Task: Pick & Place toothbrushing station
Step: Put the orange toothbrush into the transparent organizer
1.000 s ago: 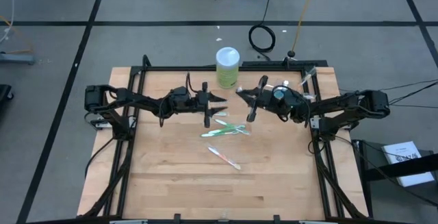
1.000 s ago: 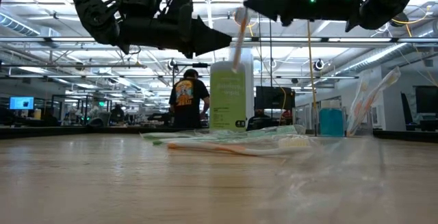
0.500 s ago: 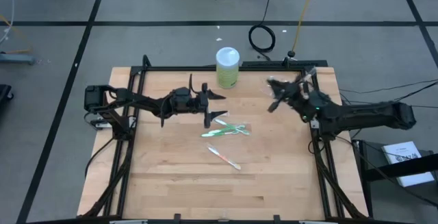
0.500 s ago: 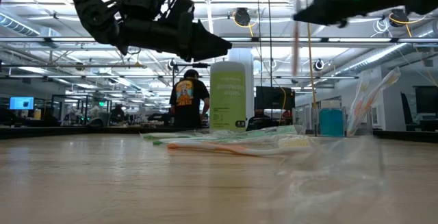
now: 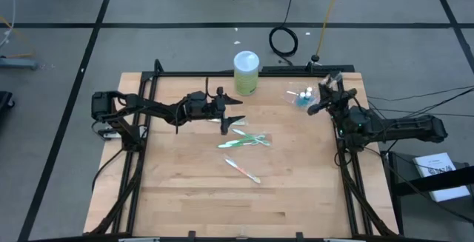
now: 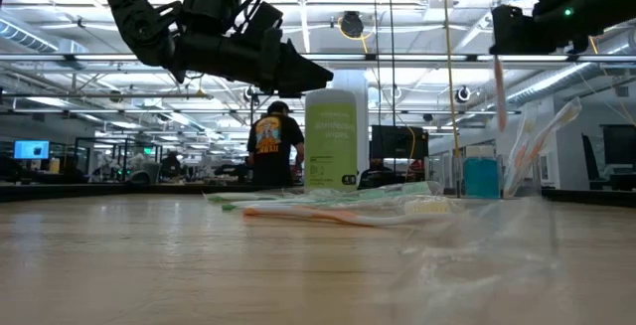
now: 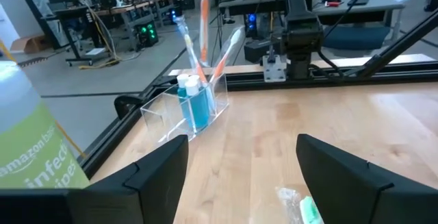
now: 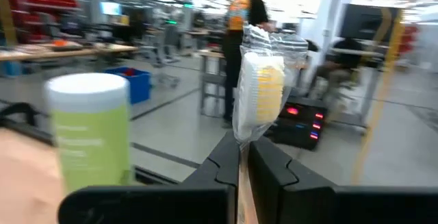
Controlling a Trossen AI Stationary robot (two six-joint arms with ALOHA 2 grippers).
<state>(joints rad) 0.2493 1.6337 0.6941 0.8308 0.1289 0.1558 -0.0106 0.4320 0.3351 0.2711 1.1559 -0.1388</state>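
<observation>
A small clear plastic cup stands near the table's far right. It holds teal white-capped tubes and leaning toothbrushes. My right gripper is beside and above the cup, shut on a wrapped pink-white toothbrush. That brush also shows in the left wrist view. My left gripper hangs open and empty above the table's middle. Green-white toothbrushes and a pink-white one lie flat on the wood. My right gripper pinches the toothbrush between its two fingers, on the wrapped shaft just below the head. The wrapped bristle head stands past the fingertips. The fingers lie across the brush. It hangs about upright below the gripper, clear of the table, over the cup.
A lime-green white-lidded cylinder stands at the table's far edge, between the arms. A black frame rail runs along the right side by the cup. Bare wood lies toward the near edge. A person stands in the room beyond.
My right gripper has carried the toothbrush from the table's middle toward the right edge, stopping by the clear cup. The brush hung tilted and now hangs about upright, clear of the table.
</observation>
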